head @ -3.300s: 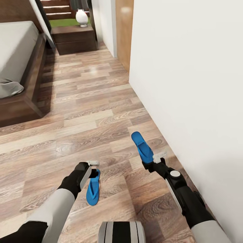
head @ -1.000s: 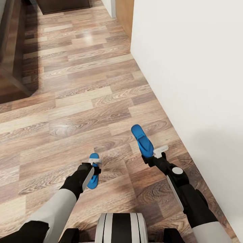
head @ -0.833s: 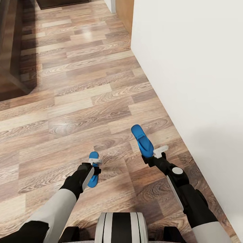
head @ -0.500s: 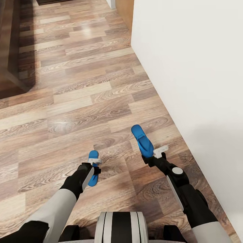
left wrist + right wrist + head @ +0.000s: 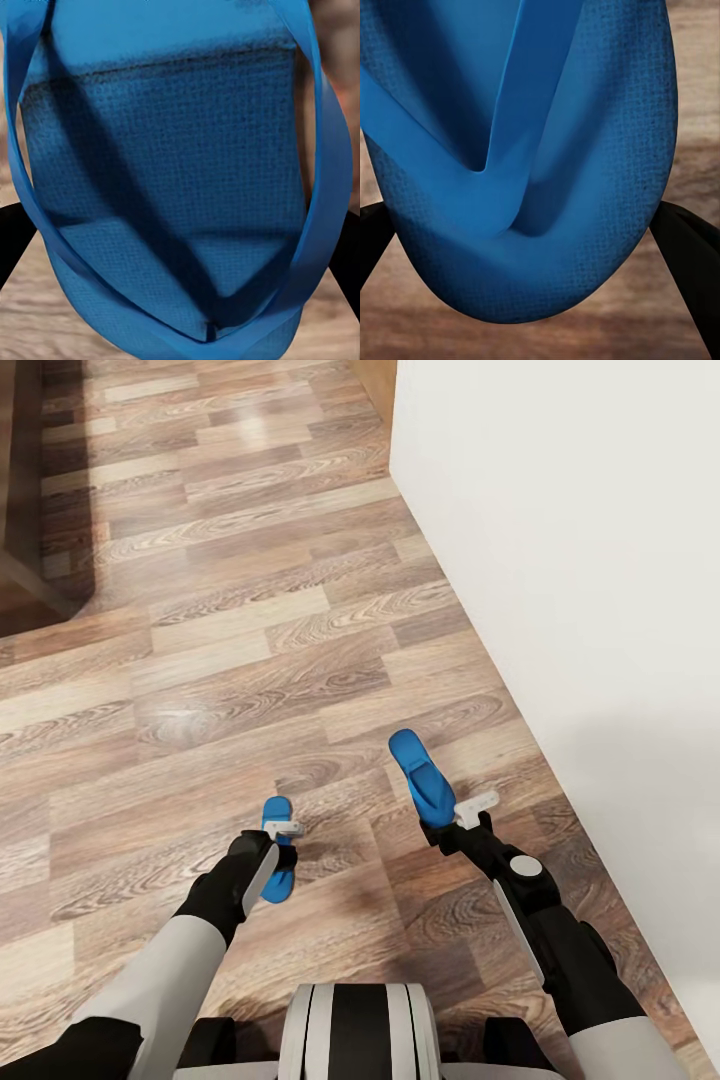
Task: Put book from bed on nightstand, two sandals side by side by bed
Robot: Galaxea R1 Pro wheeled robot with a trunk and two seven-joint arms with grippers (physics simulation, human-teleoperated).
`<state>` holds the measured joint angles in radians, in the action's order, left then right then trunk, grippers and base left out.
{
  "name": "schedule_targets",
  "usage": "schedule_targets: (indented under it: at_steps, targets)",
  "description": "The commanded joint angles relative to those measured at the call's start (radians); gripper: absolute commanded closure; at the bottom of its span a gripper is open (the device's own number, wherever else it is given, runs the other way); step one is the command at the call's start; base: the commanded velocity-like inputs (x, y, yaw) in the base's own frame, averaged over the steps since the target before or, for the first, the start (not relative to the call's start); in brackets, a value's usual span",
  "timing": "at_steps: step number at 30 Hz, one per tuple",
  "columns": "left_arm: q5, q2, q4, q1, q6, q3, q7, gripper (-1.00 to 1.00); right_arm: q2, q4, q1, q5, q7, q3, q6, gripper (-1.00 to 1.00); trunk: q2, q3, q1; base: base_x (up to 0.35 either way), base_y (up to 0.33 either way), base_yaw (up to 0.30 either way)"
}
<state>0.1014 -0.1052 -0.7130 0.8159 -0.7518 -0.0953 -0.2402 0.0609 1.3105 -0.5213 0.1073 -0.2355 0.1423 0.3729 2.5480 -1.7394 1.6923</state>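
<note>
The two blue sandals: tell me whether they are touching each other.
Apart. The head view shows bare wood-plank floor between the left sandal, held at the left gripper, and the right sandal, held at the right gripper.

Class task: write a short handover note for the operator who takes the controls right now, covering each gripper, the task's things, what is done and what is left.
Left gripper: shut on the left sandal, still resting on the floor.
Right gripper: shut on the right sandal, near the white wall.
Bed frame: its corner is at the head view's far left.
Done: right sandal picked up.
Left: set the sandals side by side next to the bed; the book's state can't be told from here.
</note>
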Motion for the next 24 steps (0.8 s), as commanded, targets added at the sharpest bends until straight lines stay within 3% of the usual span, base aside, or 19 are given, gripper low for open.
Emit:
schedule_targets:
  at_steps: [1,2,12,24]
  targets:
    - [-0.022,0.002,0.086,0.000,0.089,-0.003,-0.017,-1.00,0.000,0.001,0.000,0.011,-0.005,0.000,0.005,1.00,0.000,-0.001,0.000,0.000,0.000,0.000]
    - [-0.022,0.002,0.086,0.000,0.089,-0.003,-0.017,1.00,0.000,0.001,0.000,0.011,-0.005,0.000,0.005,1.00,0.000,-0.001,0.000,0.000,0.000,0.000]
    - [-0.020,0.002,0.080,0.000,0.089,-0.003,-0.020,1.00,0.001,0.000,0.000,0.011,-0.005,0.000,0.005,1.00,0.000,-0.001,0.000,0.000,0.000,0.000]
    - [-0.019,0.004,0.070,0.000,0.088,-0.001,-0.021,1.00,0.000,-0.004,0.000,0.011,-0.005,0.000,0.005,1.00,-0.003,0.046,-0.005,0.000,0.000,0.000]
